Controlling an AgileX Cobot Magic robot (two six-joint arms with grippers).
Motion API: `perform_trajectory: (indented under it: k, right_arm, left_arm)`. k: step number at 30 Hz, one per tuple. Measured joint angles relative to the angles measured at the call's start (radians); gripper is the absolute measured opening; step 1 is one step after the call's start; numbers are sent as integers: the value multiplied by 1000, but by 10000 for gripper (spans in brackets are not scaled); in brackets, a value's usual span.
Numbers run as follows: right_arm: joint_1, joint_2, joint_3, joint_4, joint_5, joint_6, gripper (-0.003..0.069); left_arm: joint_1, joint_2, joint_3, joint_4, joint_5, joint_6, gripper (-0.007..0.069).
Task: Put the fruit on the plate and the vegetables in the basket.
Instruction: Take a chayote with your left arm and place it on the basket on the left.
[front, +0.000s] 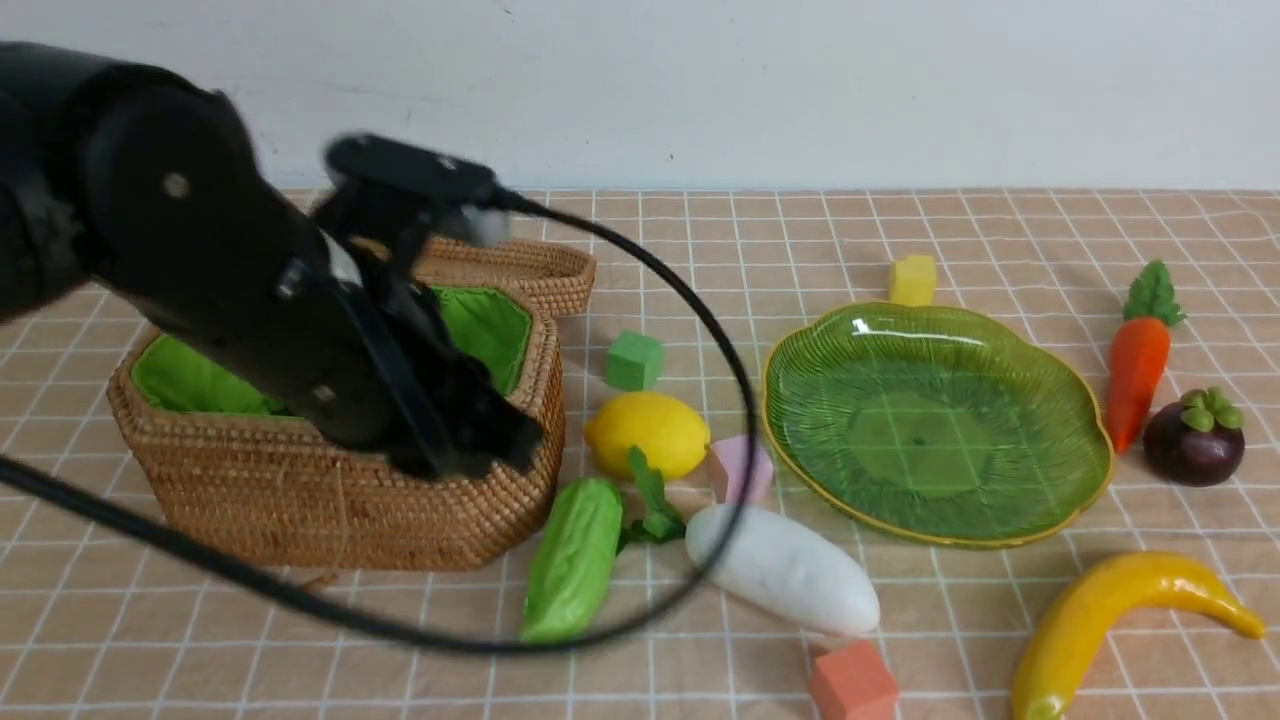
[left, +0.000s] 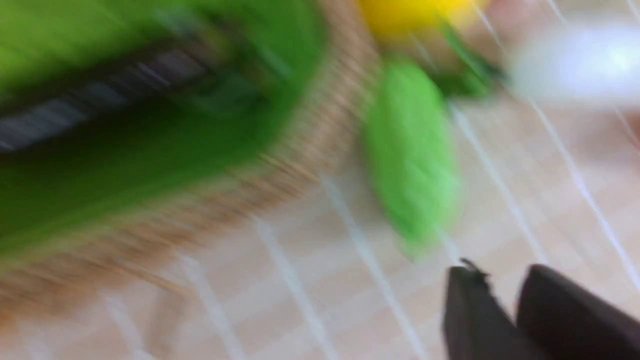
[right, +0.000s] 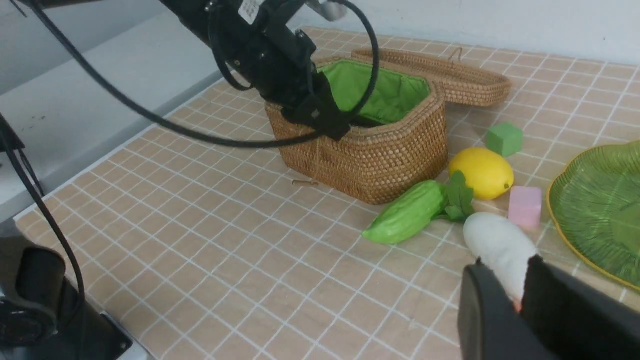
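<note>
Left gripper (left: 502, 280) nearly closed on nothing, over front rim of brown woven wicker basket (front: 300, 500), right gripper (right: 512, 272) also nearly closed but away from the basket, yellow lemon (front: 645, 432) at 9 o'clock of translucent green glass plate (front: 940, 420), bumpy light green cucumber (front: 572, 560) at basket's 4 o'clock

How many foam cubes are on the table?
4: yellow cube behind the plate, green cube behind the lemon, pink cube beside it, orange cube nearest. More may be hidden.
</note>
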Motion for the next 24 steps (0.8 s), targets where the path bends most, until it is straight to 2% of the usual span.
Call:
perform_trajectory:
  k: [2, 3, 5, 7, 9, 10, 14, 15, 16, 19, 24]
  right_arm:
    - [0, 0, 0, -4, 18, 1, 144]
    - [0, 0, 0, -7, 46, 3, 144]
    - [0, 0, 0, -13, 82, 4, 144]
    - [0, 0, 0, -14, 93, 4, 144]
    - [0, 0, 0, -25, 116, 4, 144]
    - [0, 0, 0, -27, 122, 4, 145]
    - [0, 0, 0, -41, 155, 6, 149]
    - [0, 0, 0, -41, 157, 6, 150]
    - [0, 0, 0, -43, 164, 6, 151]
    - [0, 0, 0, -44, 176, 6, 151]
    - [0, 0, 0, -44, 184, 5, 155]
  left_arm:
    - [-67, 10, 0, 6, 37, -42, 15]
    - [-137, 29, 0, 15, 57, -77, -13]
    - [-218, 76, -2, 46, 55, -104, 12]
    - [-237, 99, -3, 62, 47, -113, 46]
    - [-254, 159, -3, 110, 10, -169, 179]
    - [-254, 172, -3, 125, 1, -197, 216]
    - [-254, 252, -3, 273, -58, -400, 464]
    - [-254, 256, -3, 281, -60, -411, 475]
    - [-254, 281, -3, 346, -82, -503, 544]
    - [-254, 324, -3, 468, -117, -659, 614]
    - [-254, 382, -3, 574, -131, -774, 605]
